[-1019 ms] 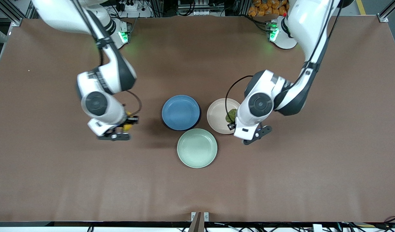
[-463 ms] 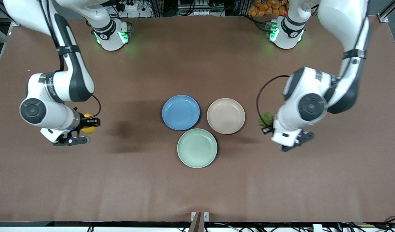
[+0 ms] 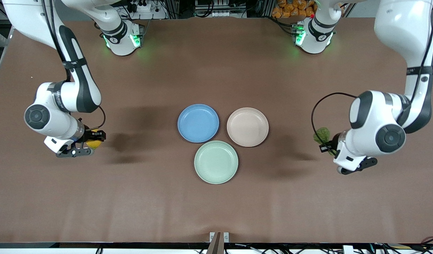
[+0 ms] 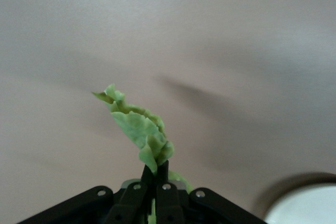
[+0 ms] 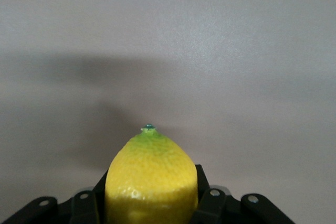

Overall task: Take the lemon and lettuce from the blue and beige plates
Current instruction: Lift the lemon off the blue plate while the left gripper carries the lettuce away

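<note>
My right gripper (image 3: 92, 138) is shut on the yellow lemon (image 3: 94, 143) and holds it over bare table toward the right arm's end; the lemon fills the right wrist view (image 5: 151, 177) between the fingers. My left gripper (image 3: 325, 145) is shut on the green wrinkled lettuce (image 3: 322, 134) over bare table toward the left arm's end; in the left wrist view the leaf (image 4: 139, 129) sticks up from the closed fingers. The blue plate (image 3: 198, 123) and the beige plate (image 3: 247, 127) sit side by side mid-table, both with nothing in them.
A pale mint-green plate (image 3: 216, 162) lies just nearer the front camera than the other two, touching distance from both. A plate's pale rim (image 4: 304, 205) shows at the edge of the left wrist view. The brown table surface stretches wide around both grippers.
Both arms swung outward from the plates. The right gripper carried the lemon toward its end of the table; the left gripper lifted the lettuce off the beige plate and carried it toward its end.
</note>
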`<control>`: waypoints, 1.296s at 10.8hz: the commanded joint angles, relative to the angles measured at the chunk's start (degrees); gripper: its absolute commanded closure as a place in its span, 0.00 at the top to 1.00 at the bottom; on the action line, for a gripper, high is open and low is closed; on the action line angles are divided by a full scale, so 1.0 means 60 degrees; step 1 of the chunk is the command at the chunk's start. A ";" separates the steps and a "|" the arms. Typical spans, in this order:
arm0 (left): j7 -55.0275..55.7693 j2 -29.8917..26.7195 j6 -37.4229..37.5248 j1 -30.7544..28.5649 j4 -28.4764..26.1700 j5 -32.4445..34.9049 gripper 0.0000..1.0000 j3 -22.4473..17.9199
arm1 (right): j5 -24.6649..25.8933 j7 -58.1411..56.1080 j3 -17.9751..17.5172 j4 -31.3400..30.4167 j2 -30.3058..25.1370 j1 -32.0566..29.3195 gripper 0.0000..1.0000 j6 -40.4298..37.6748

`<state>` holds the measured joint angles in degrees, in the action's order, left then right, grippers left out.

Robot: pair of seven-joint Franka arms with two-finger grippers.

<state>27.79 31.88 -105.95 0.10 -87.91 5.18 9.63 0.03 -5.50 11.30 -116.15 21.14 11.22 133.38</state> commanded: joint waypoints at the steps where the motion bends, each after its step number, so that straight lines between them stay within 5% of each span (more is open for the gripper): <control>1: -0.0150 0.0660 -0.0066 -0.0177 0.0092 0.0337 0.00 0.0123 | -0.0210 -0.0225 -0.0052 -0.0709 -0.0082 -0.0112 0.06 0.0911; 3: -0.0164 0.0969 -0.0154 -0.0250 0.0092 0.0337 0.00 0.0123 | -0.0224 -0.0225 -0.0066 -0.0695 0.0313 -0.0098 0.07 0.1395; 4: -0.0237 0.1043 -0.0169 -0.0338 0.0106 0.0352 0.10 0.0123 | -0.0326 -0.0240 -0.0066 -0.0695 0.0474 -0.0068 0.09 0.1586; 5: -0.0383 0.1087 -0.0169 -0.0368 0.0106 0.0337 0.39 0.0123 | -0.0457 -0.0240 -0.0095 -0.0652 0.0664 -0.0083 0.11 0.1733; 6: -0.0413 0.1088 -0.0169 -0.0412 0.0121 0.0337 0.99 0.0123 | -0.0618 -0.0240 -0.0110 -0.0651 0.0826 -0.0025 0.11 0.1981; 9: -0.0399 0.0709 -0.0154 -0.0398 0.0165 0.0352 1.00 0.0108 | -0.0881 -0.0225 -0.0125 -0.0622 0.1134 -0.0024 0.24 0.2218; 13: -0.1319 -0.0344 -0.0111 -0.0500 0.0282 0.0352 1.00 0.0094 | -0.1382 -0.0225 -0.0140 -0.0403 0.1267 -0.0009 0.98 0.2116; 14: -0.1394 -0.0725 -0.0038 -0.0587 0.0282 0.0337 1.00 0.0094 | -0.1382 -0.0225 -0.0140 -0.0257 0.1209 -0.0009 1.00 0.1999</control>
<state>21.15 31.78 -106.99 -2.42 -84.94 5.75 9.81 -6.52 -5.64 10.70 -119.06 28.60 11.30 146.31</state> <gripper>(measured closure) 0.000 0.181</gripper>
